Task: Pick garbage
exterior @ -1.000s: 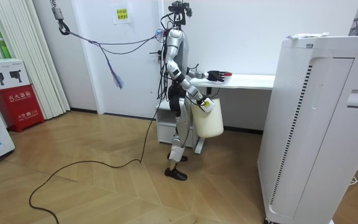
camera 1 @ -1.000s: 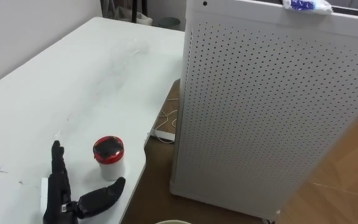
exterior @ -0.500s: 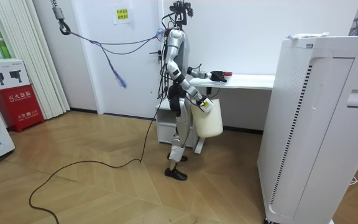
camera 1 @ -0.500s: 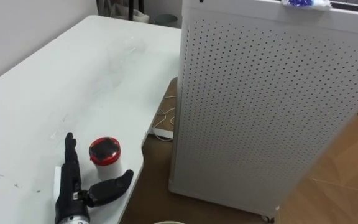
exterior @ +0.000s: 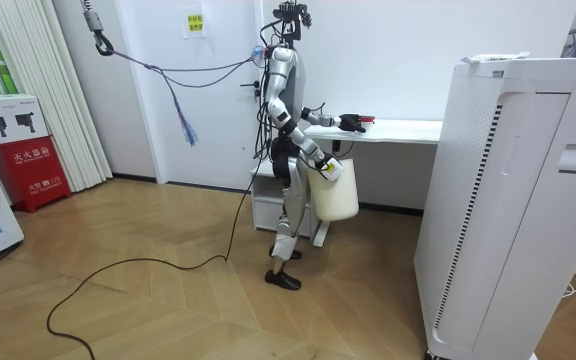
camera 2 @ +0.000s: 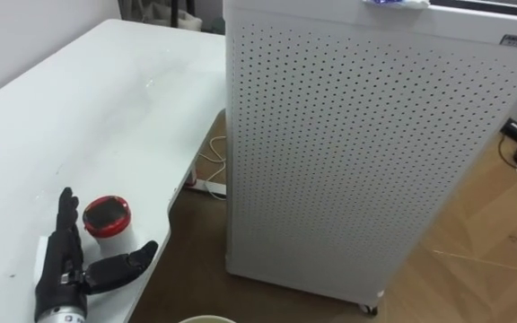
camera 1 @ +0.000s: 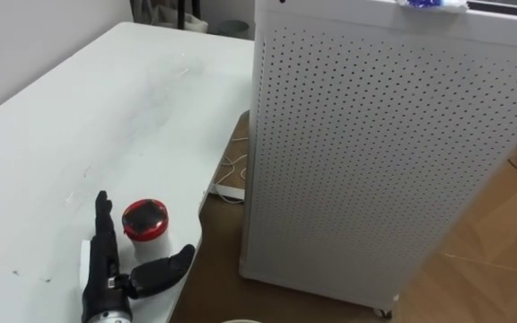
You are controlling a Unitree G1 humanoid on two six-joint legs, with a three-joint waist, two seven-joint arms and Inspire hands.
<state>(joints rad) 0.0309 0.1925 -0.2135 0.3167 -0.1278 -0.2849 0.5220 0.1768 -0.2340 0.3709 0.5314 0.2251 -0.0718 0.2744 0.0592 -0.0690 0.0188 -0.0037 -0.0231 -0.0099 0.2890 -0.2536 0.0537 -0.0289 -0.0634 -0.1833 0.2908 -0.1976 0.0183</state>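
Note:
A small white cup with a red lid [camera 1: 144,230] stands near the white table's [camera 1: 79,117] near right corner. My left hand [camera 1: 106,274] is held open above the table. Its straight fingers run along the cup's left side and its thumb reaches out below the cup, which sits in the gap between them. The cup [camera 2: 108,224] and hand [camera 2: 61,269] look the same in the right eye view. In the room view I stand at the table's end with the left hand [exterior: 348,123] stretched over it. A white bin [exterior: 334,192] hangs at my right hand [exterior: 320,160].
A tall white perforated cabinet [camera 1: 375,152] stands close to the right of the table, with a blue and white wrapper [camera 1: 429,4] on top. A white table foot and cable [camera 1: 227,191] lie on the wooden floor between them. The bin's rim [camera 1: 232,320] shows at the bottom edge.
My left hand has slid forward and nearer the cup, so its fingers now lie alongside it. The eye views have shifted a little.

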